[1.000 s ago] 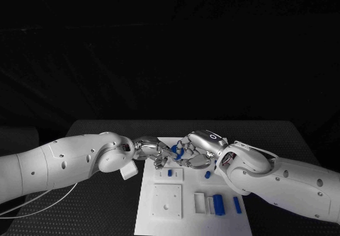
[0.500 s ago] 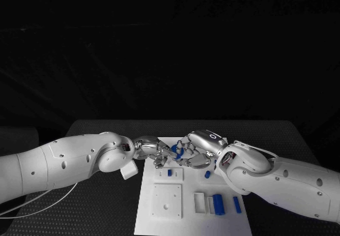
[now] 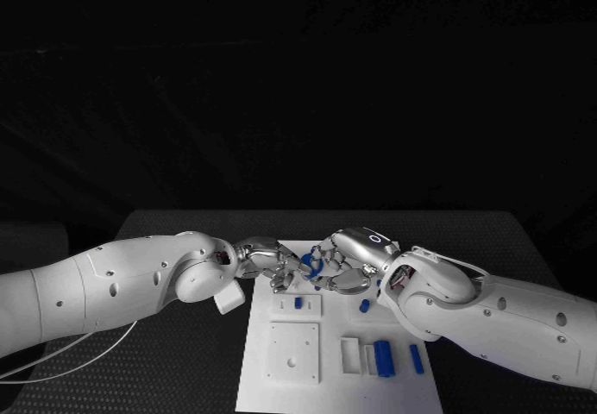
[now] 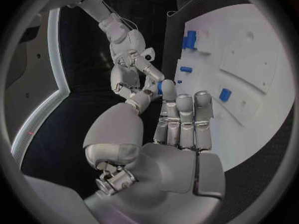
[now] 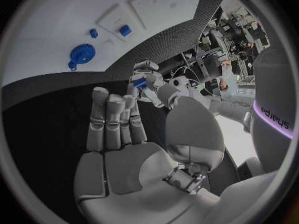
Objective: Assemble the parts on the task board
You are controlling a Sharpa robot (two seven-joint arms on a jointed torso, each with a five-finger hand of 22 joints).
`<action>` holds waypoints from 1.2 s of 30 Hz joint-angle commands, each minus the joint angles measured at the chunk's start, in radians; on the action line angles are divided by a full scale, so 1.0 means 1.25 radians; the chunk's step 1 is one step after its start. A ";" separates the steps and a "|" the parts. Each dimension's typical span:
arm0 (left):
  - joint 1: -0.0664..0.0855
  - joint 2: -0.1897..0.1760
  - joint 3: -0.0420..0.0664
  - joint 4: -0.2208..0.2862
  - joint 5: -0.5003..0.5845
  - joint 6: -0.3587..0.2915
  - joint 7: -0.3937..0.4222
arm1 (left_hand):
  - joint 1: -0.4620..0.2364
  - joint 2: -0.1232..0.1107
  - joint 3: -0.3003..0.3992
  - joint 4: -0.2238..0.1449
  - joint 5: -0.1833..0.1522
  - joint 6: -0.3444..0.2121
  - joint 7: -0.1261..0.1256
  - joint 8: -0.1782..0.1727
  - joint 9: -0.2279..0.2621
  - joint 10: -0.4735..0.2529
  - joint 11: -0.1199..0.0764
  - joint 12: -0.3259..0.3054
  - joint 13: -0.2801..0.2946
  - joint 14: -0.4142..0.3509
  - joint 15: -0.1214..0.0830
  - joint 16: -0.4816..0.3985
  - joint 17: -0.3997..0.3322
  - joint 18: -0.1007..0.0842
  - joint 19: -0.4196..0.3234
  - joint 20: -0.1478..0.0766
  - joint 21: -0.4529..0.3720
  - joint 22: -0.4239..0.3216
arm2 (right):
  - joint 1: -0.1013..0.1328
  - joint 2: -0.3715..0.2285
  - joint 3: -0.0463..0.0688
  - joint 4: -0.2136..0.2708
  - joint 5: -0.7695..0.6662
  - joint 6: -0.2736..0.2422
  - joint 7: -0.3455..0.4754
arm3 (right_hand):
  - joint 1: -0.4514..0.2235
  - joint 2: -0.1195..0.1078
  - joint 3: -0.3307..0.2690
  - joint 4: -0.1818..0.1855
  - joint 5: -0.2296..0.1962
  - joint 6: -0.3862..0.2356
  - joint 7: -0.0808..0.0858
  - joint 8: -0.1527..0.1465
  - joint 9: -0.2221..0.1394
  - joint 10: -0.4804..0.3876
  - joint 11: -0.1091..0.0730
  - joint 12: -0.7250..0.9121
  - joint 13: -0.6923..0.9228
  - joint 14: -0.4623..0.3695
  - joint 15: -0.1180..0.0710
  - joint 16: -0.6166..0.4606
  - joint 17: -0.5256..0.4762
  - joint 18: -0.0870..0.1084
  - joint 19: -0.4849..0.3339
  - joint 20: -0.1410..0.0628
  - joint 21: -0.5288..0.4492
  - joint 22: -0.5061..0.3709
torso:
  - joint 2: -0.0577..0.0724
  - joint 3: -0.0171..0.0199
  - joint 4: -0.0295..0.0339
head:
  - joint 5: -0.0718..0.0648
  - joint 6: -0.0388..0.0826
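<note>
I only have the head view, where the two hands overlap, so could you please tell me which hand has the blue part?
Observer: In the wrist views, the blue part is between the two hands; I cannot tell whether the left hand or the right hand bears it.
Operator: How do the left hand's fingers lie?
Observer: Its fingers lie curled, side by side.
Operator: Is anything on the board near the hands that I might miss?
Observer: A blue gear-shaped part lies on the task board, touched by neither hand.
</note>
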 commanded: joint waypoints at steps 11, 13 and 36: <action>0.001 0.001 0.000 0.008 -0.012 -0.055 -0.023 | -0.018 0.008 0.038 -0.053 0.033 0.022 0.004 0.013 0.001 0.028 -0.016 -0.007 -0.004 0.029 -0.019 0.002 0.001 -0.006 0.010 -0.097 0.004 0.013 | -0.001 -0.002 0.000 -0.010 -0.006 0.012 -0.017 | -0.015 -0.021 -0.027 0.005 0.002 -0.036 0.013 -0.024 -0.005 -0.029 0.016 -0.010 -0.007 -0.028 0.012 -0.016 -0.007 0.013 -0.021 0.012 -0.019 0.011 | 0.000 0.0001 -0.0001 | 0.000 0.000; 0.001 0.000 0.000 0.011 -0.034 -0.076 -0.035 | -0.019 0.008 0.040 -0.056 0.037 0.023 0.004 0.013 0.001 0.029 -0.016 -0.007 -0.004 0.030 -0.019 0.002 0.001 -0.006 0.011 -0.097 0.004 0.013 | -0.001 -0.009 0.000 -0.012 -0.002 0.003 -0.012 | -0.017 -0.024 -0.033 0.005 0.003 -0.049 0.018 -0.031 -0.007 -0.039 0.021 -0.016 -0.012 -0.037 0.017 -0.021 -0.009 0.013 -0.030 0.016 -0.025 0.011 | 0.000 0.0002 -0.0001 | 0.000 0.000; 0.002 -0.019 -0.027 0.088 -0.480 -0.305 -0.348 | -0.054 -0.031 0.052 -0.090 0.216 0.087 -0.018 0.030 -0.003 0.099 -0.036 -0.019 -0.009 0.091 -0.039 0.003 0.001 0.002 0.059 -0.113 0.022 0.012 | 0.038 -0.035 0.071 -0.205 0.157 -0.087 0.054 | -0.006 -0.027 -0.049 0.008 0.075 -0.079 0.032 -0.044 -0.007 -0.065 0.035 -0.022 -0.035 -0.066 0.032 -0.038 -0.026 0.013 -0.059 0.035 -0.049 0.014 | -0.002 0.0019 0.0009 | 0.015 -0.016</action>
